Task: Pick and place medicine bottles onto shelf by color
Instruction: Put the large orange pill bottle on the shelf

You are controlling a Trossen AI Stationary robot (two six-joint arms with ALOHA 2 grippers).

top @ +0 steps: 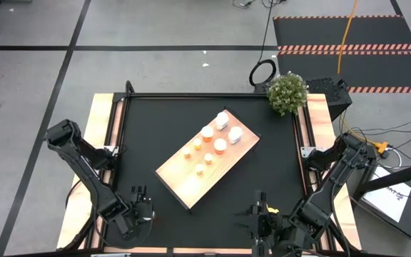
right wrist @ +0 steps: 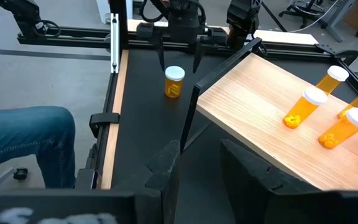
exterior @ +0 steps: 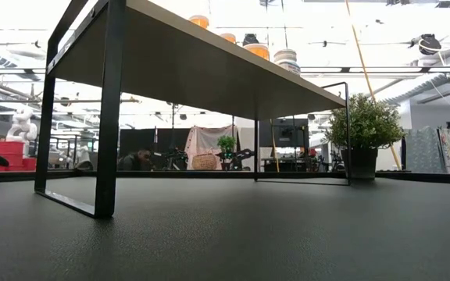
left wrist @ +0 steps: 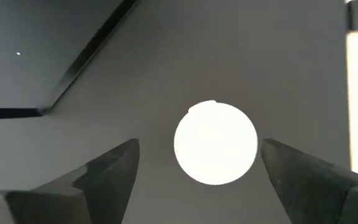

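Observation:
An orange medicine bottle with a white cap point(right wrist: 174, 82) stands upright on the black mat near the table's near left corner. In the left wrist view its round cap point(left wrist: 215, 142) shows from above. My left gripper point(top: 142, 205) hangs over it, open, pointing steeply down, one finger on each side of the cap with a gap on both sides. The shelf point(top: 189, 180) stands slantwise at mid table on thin dark legs. Several bottles rest on its top: white ones point(top: 228, 127) at the far end, orange ones point(right wrist: 306, 107) nearer. My right gripper point(right wrist: 199, 163) waits open at the near right.
A potted plant point(top: 287, 93) stands at the far right corner. A person's leg in jeans point(right wrist: 23, 134) shows beside the table's near edge. Wooden side rails point(top: 104, 143) border the mat. Bare mat point(exterior: 225, 234) lies in front of the shelf's legs point(exterior: 108, 117).

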